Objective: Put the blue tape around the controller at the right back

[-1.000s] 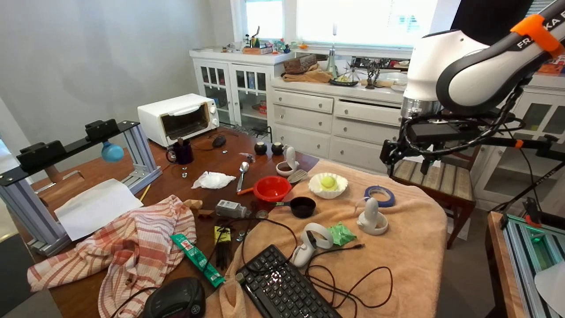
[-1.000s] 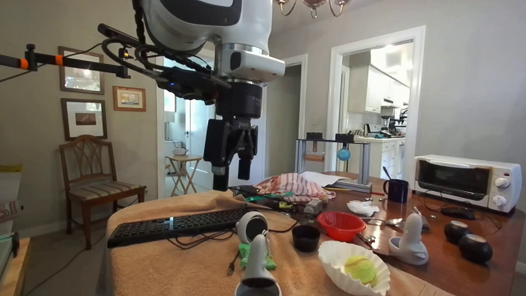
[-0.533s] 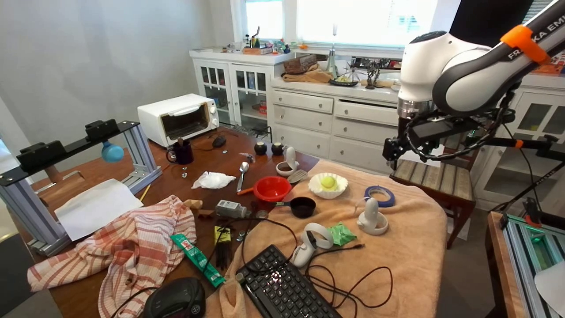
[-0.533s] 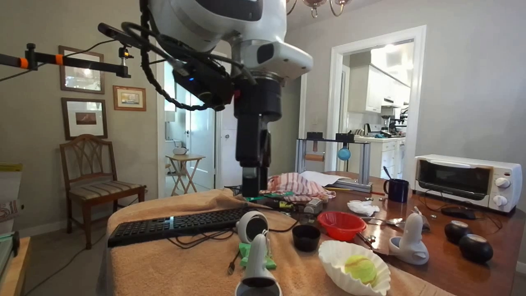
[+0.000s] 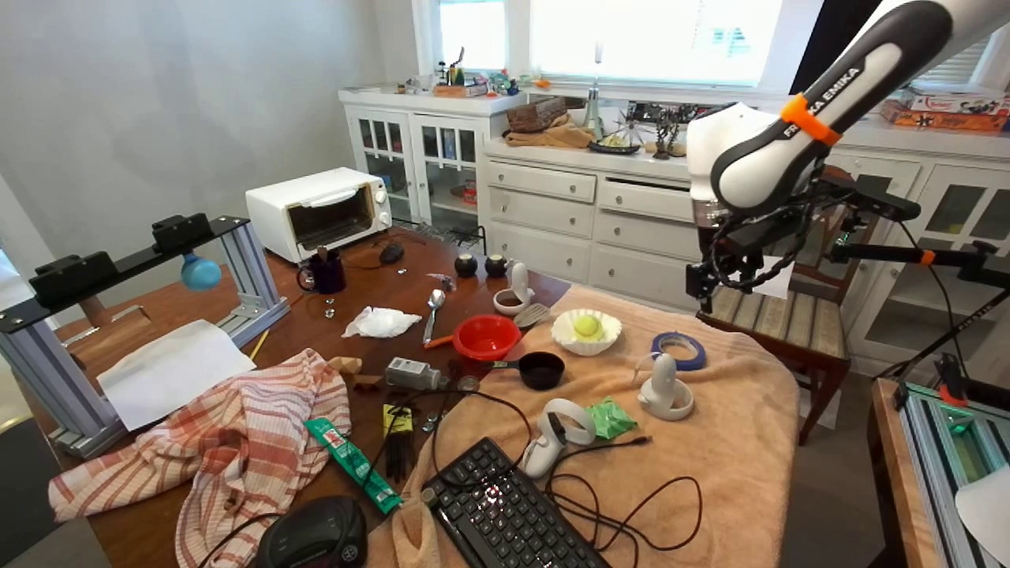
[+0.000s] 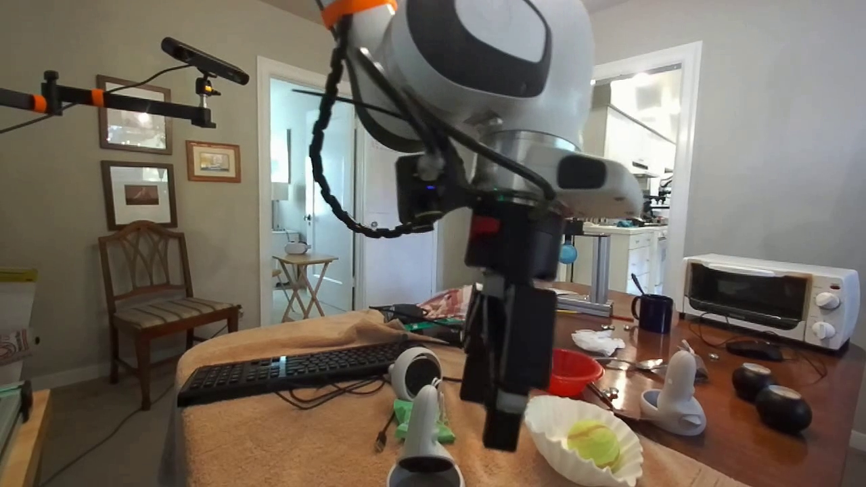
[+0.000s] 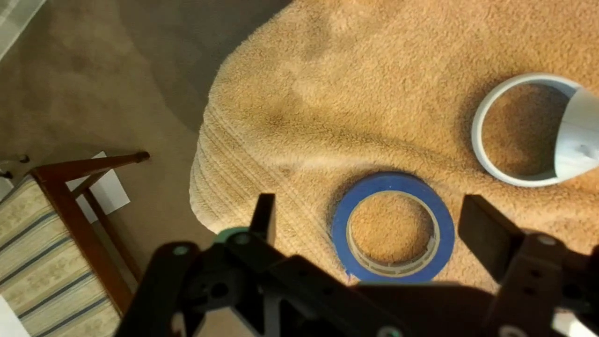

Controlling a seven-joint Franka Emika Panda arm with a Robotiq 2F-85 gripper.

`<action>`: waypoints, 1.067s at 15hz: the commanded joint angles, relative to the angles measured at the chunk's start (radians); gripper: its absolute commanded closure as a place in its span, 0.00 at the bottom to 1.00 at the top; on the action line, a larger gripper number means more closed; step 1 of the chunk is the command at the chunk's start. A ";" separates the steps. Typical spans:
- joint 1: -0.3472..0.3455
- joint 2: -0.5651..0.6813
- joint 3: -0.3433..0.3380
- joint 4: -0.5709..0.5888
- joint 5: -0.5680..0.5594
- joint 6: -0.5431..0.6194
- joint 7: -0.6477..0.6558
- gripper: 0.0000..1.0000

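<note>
The blue tape (image 5: 694, 361) is a ring lying flat on the tan towel near its far corner. It also shows in the wrist view (image 7: 393, 182); it is out of view in the remaining exterior view. My gripper (image 5: 702, 298) is open and empty above the towel. In the wrist view its fingertips (image 7: 369, 217) stand apart on either side of the tape, not touching it. One white controller (image 5: 668, 386) stands handle up beside the tape, also in the wrist view (image 7: 580, 135). Another controller (image 5: 544, 451) lies near the keyboard. A third controller (image 5: 518, 280) stands on bare wood, also here (image 6: 676, 396).
A white fluted bowl (image 5: 564, 335) with a tennis ball (image 5: 587, 326) sits near the tape. A red bowl (image 5: 487, 337), a black cup (image 5: 541, 370), a green packet (image 5: 611, 418) and a keyboard (image 5: 505, 505) with cables lie around. The towel edge (image 7: 201, 187) drops off near a chair (image 7: 56, 262).
The arm has swung over the table and come lower. In an exterior view the gripper has moved right and down, toward the white bowl, and the wrist has turned. The table objects have not moved.
</note>
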 commanded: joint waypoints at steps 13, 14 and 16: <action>0.056 0.309 -0.056 0.257 0.053 -0.177 -0.102 0.00; 0.056 0.307 -0.058 0.257 0.053 -0.177 -0.102 0.00; 0.059 0.322 -0.057 0.254 0.033 -0.155 -0.117 0.00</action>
